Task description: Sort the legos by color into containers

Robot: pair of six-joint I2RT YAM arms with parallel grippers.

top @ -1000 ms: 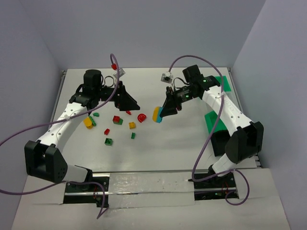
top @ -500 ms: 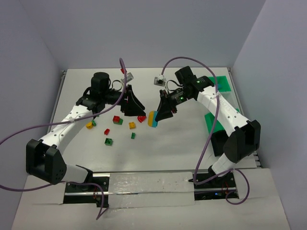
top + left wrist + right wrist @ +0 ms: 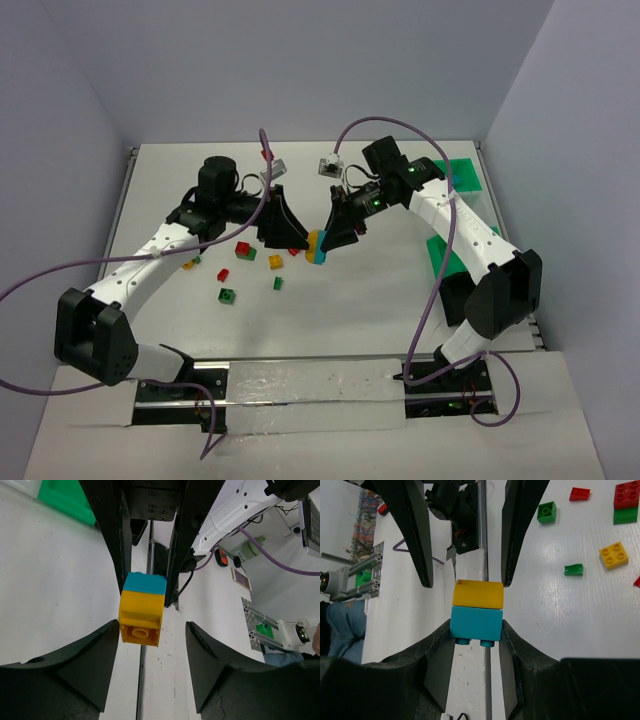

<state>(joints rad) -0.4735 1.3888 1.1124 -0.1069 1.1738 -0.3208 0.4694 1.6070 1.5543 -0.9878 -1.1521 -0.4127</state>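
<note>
Over surface (image 3: 380,300) centre, top view: left gripper (image 3: 303,242) brought in from left half to right gripper (image 3: 324,250), jaws narrowed meanwhile. Left wrist: jaws half-open astride yellow brick (image 3: 141,622), contact not confirmed. Right wrist: blue brick (image 3: 476,622) clamped by right gripper; separation judged next. At right edge, containers (image 3: 462,175) partly arm-hidden.

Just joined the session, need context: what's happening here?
The right pincer is clamped on the teal plastic brick of a stacked pair. The left pincer straddles the yellow plastic brick stuck to it, jaws open, not gripping yet; probably a pull-apart. Other small loose bricks lie on the white table, green plastic bins at the right edge.
</note>
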